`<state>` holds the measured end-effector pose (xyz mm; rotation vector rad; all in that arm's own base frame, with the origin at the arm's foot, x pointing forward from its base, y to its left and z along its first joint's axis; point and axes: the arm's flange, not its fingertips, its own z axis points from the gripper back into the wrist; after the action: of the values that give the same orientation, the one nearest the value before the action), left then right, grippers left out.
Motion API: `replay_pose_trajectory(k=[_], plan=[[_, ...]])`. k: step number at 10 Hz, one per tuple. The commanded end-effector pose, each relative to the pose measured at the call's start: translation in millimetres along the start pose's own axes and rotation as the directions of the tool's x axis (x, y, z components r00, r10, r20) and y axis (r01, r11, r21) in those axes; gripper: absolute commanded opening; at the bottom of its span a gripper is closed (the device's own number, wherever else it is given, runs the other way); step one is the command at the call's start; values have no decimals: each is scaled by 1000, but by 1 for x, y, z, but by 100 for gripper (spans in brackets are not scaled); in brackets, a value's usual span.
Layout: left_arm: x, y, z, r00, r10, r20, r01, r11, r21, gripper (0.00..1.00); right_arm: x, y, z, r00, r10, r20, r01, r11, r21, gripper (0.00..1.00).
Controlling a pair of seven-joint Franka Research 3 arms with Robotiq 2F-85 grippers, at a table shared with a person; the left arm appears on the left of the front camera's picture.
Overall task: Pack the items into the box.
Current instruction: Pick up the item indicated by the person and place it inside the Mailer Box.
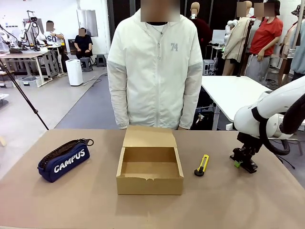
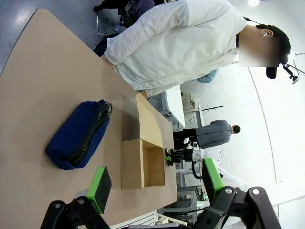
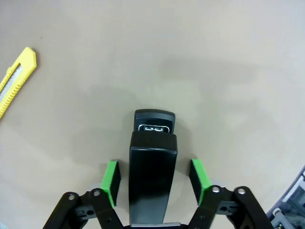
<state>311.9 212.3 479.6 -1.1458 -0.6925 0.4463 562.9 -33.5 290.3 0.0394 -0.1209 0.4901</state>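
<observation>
Zero of three packed: box (image 1: pixel 149 183) open and empty, pouch (image 1: pixel 64 160) and knife (image 1: pixel 202 165) on the table (image 1: pixel 86 205), your right gripper (image 3: pixel 154 167) straddles the stapler (image 3: pixel 153 143) unclamped, left gripper (image 2: pixel 155 169) spread, empty.

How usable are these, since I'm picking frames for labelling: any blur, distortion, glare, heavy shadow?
Front view: sharp, evenly lit, pouch lettering legible, soft shade inside the box. Left wrist view: rolled sideways, table edge bowed by the wide lens, background washed out. Right wrist view: crisp, faint shadow around the stapler, knife cut off by the edge.
</observation>
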Motion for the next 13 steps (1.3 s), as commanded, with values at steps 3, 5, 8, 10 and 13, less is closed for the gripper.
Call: replay_pose_trajectory(k=[3,5,8,10,13], plan=[[1,-1,0,1000,-1,6,1,1000,-18,100,-3,4,-3,1000,-22,-15,21,999,-50,0],[1,-1,0,1000,-1,6,1,1000,-18,100,-5,6,-1,999,-20,-35,18,998,-54,0],[1,-1,0,1000,-1,6,1,1000,-18,100,-7,15,25,998,-28,-50,24,998,-64,0],[1,-1,0,1000,-1,6,1,1000,-18,100,-14,22,74,992,-68,-111,62,996,-58,0],[1,-1,0,1000,-1,6,1,1000,-18,100,-58,46,158,985,-147,-87,147,989,1,0]])
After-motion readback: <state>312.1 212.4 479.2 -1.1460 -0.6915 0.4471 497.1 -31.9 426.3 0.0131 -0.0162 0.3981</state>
